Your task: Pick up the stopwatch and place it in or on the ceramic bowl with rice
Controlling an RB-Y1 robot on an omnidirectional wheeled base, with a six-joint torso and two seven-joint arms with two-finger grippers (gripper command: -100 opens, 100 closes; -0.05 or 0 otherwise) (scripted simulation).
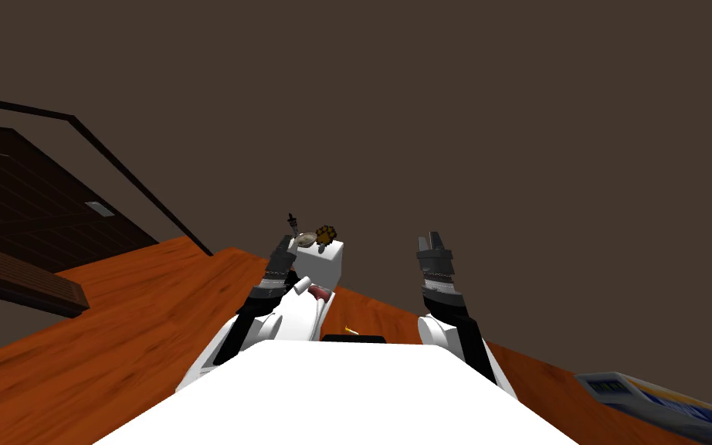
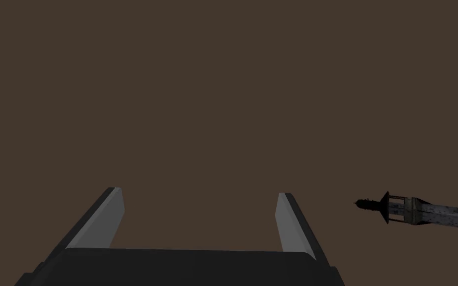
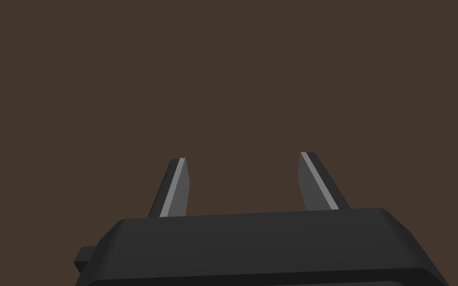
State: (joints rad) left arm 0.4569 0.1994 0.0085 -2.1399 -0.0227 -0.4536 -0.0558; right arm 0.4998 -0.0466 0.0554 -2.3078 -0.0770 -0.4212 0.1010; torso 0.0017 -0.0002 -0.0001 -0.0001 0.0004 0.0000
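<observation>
A block stands at the far edge of the flat surface, before the wall. On top of the block sits a bowl, with a lumpy thing just to its right and a thin upright rod just to its left (what each one is, I cannot tell). A book lies well off to the right, nearer me.

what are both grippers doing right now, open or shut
left gripper: open, holding nothing
right gripper: open, holding nothing
</observation>
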